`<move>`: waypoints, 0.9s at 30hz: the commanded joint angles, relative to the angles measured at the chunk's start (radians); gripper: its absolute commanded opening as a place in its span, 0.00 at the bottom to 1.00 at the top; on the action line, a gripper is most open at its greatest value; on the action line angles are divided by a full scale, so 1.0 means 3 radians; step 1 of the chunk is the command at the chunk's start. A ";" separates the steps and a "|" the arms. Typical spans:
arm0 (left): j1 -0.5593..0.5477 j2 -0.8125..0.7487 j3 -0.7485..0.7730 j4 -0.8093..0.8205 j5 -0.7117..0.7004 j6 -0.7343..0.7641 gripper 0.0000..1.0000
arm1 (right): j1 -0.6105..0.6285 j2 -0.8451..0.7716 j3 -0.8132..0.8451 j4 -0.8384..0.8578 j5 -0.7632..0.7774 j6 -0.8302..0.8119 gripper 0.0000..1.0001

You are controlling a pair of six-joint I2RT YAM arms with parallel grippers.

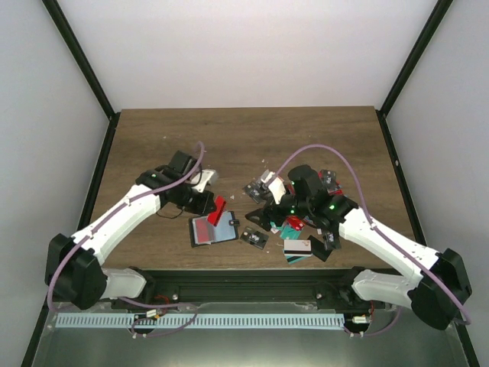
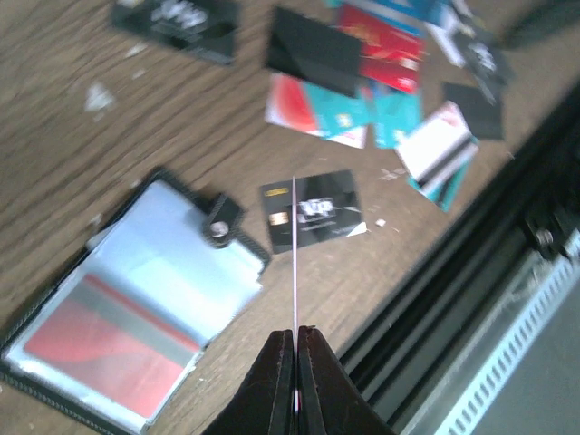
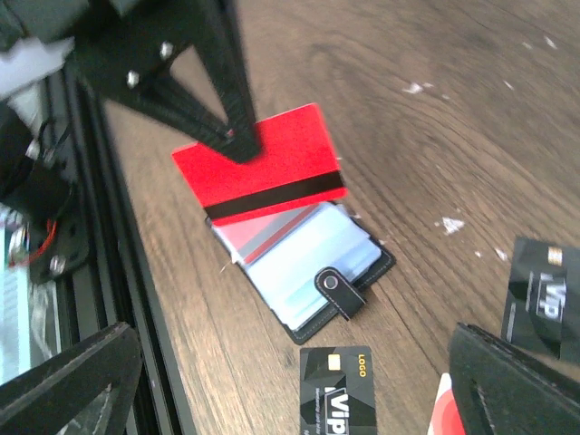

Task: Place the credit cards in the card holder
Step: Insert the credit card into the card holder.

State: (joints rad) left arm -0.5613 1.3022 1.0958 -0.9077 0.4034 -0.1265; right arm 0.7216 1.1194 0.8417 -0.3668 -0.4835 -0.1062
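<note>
The card holder (image 1: 212, 230) lies open on the table, light blue inside, with a red card in its left pocket (image 2: 109, 340). My left gripper (image 1: 211, 203) is shut on a red credit card (image 3: 263, 163), held on edge just above the holder (image 3: 304, 263); in the left wrist view the card (image 2: 294, 263) shows only as a thin line between the fingers. My right gripper (image 3: 294, 390) stands open over a black VIP card (image 3: 335, 396), nothing between its fingers. More credit cards (image 1: 299, 229) lie in a pile under the right arm.
A black VIP card (image 2: 313, 210) lies right of the holder's snap tab (image 2: 219, 220). Red, teal, black and white cards (image 2: 362, 82) are scattered beyond it. The black base rail (image 1: 244, 284) runs along the near table edge, close to the holder.
</note>
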 commanded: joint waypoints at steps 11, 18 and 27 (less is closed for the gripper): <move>0.0505 -0.0329 -0.1347 0.1218 0.0035 -0.1728 0.04 | 0.0019 0.0542 -0.0400 0.1147 0.0027 0.2236 0.64; 0.0509 -0.0337 -0.1588 0.1512 0.0021 -0.1850 0.04 | 0.0017 0.0903 -0.0422 0.1388 -0.0144 0.2412 0.48; 0.0507 -0.0226 -0.1649 0.1635 0.0019 -0.1788 0.04 | 0.0014 0.1261 -0.0372 0.1492 -0.0262 0.2481 0.45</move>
State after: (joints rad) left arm -0.4137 1.2201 0.6113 -0.4572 0.4095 -0.6609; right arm 0.7216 1.4746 0.7071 0.0372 -0.5339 0.6189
